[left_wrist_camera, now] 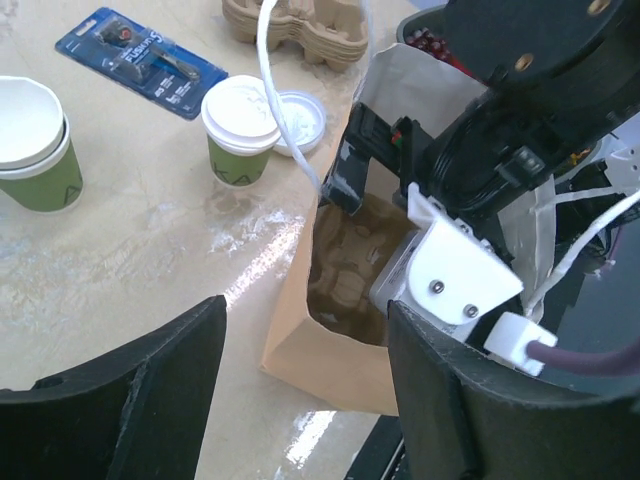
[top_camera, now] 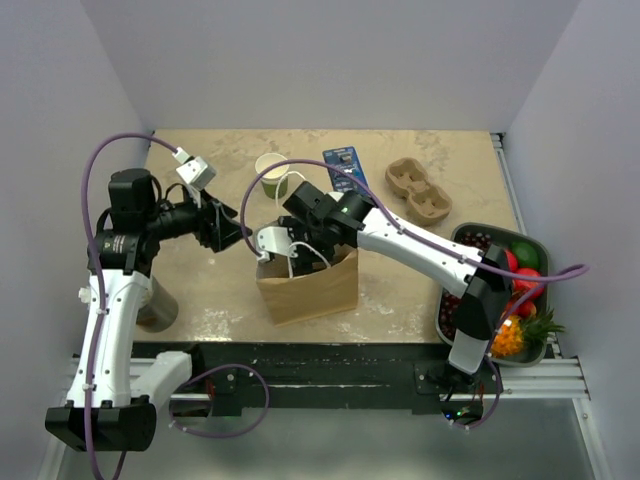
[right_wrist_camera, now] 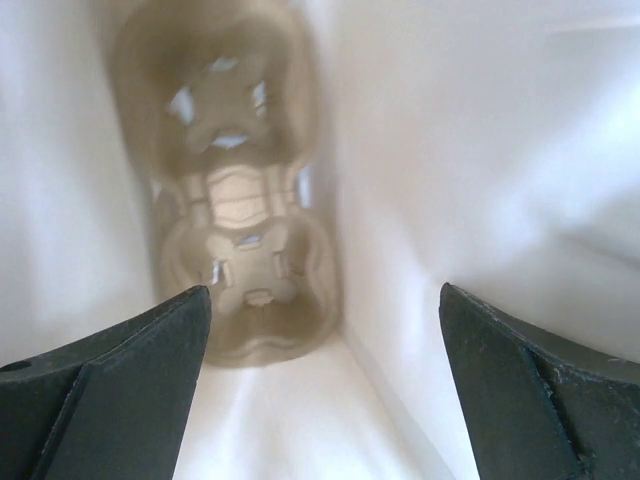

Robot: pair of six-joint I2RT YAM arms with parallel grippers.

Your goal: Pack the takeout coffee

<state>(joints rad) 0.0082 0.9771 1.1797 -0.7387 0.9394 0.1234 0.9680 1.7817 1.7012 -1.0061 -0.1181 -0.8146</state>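
Left wrist view has the takeout coffee (left_wrist_camera: 240, 128) standing upright on the table (left_wrist_camera: 140, 270), lid on, just beside a loose white lid (left_wrist_camera: 298, 120) and a little beyond the open mouth of the paper bag (left_wrist_camera: 330, 365). The right arm stretches in from its base across to the bag and bends down at the wrist, so the right gripper (right_wrist_camera: 322, 292) hangs inside with its jaws spread wide and empty above a cup carrier (right_wrist_camera: 240, 250) on the bag floor. The left arm folds at the elbow and points level at the bag's near rim, the left gripper (left_wrist_camera: 306, 305) parted and gripping nothing.
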